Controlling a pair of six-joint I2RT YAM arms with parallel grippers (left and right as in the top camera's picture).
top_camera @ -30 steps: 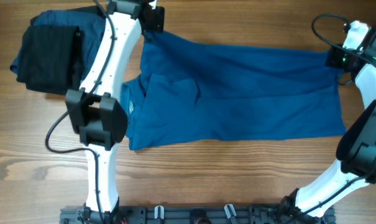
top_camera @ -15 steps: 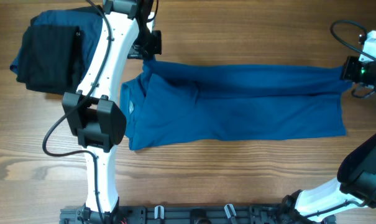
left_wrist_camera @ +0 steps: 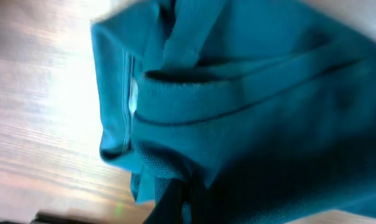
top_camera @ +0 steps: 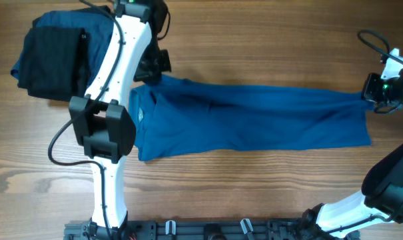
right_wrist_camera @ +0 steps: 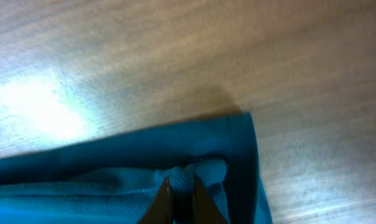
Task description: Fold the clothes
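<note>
The wooden counter [top_camera: 254,193] carries the blue shirt [top_camera: 254,123], stretched lengthwise across its middle with the collar end on the left and the hem on the right. A stack of dark folded clothes [top_camera: 51,57] lies apart at the far left corner. We judge that the lengthwise fold is in hand, with the far edge held taut between both arms. The left pincer [top_camera: 154,69] is closed on the far edge near the collar, and the right pincer [right_wrist_camera: 180,194] is closed on a bunch of fabric at the far hem corner. Next, we think both arms should carry that edge evenly toward the near side, lay it flat, then let go.
</note>
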